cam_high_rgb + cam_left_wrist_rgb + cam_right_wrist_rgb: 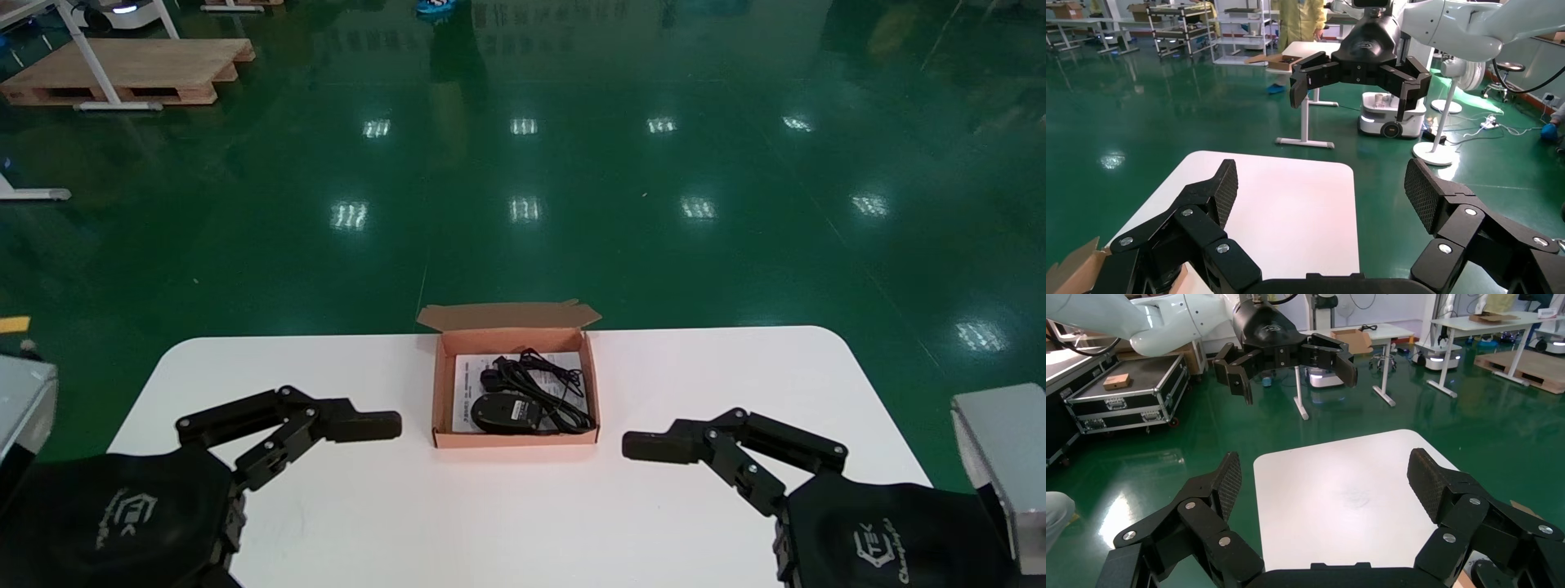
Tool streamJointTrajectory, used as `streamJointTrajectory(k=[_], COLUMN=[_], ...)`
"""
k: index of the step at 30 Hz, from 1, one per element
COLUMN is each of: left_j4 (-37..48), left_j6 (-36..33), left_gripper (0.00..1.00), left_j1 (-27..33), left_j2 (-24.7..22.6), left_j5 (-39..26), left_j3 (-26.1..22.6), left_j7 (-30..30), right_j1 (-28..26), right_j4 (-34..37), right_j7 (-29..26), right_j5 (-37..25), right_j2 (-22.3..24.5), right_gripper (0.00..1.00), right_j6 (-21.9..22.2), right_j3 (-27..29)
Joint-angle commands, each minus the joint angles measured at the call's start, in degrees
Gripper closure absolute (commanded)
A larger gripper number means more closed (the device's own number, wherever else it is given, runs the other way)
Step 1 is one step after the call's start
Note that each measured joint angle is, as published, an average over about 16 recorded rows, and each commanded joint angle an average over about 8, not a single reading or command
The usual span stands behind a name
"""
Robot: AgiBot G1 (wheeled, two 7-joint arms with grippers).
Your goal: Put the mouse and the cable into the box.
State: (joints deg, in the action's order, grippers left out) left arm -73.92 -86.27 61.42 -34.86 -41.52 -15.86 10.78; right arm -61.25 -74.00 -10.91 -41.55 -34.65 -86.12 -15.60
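A small open cardboard box sits at the middle of the white table, with its lid flap standing up at the far side. Inside it a black mouse lies on a printed sheet, and its black cable is bundled beside and behind it. My left gripper hovers left of the box and my right gripper right of it, both apart from it. In the left wrist view my left gripper is open and holds nothing. My right gripper is likewise open, with only bare table between its fingers.
Grey parts of my arms show beyond the table's left and right edges. Green floor lies beyond the far edge, with a wooden pallet far off at the back left.
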Motion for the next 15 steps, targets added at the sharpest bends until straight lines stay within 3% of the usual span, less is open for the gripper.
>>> streamJointTrajectory(k=[1,15], left_j4=[0.07,0.28], left_j6=[0.13,0.44], left_gripper=[0.0,0.0], left_j1=[0.03,0.08], left_j2=[-0.03,-0.1], left_j5=[-0.06,-0.24], left_j3=[-0.03,-0.1], left_j7=[-0.01,-0.04], right_j1=[-0.06,-0.24], right_j4=[0.09,0.35], right_j7=[0.03,0.13], right_j5=[-0.07,-0.23], right_j2=[-0.08,-0.29], right_gripper=[0.0,0.0], right_j6=[0.09,0.37], right_j3=[-0.09,-0.34])
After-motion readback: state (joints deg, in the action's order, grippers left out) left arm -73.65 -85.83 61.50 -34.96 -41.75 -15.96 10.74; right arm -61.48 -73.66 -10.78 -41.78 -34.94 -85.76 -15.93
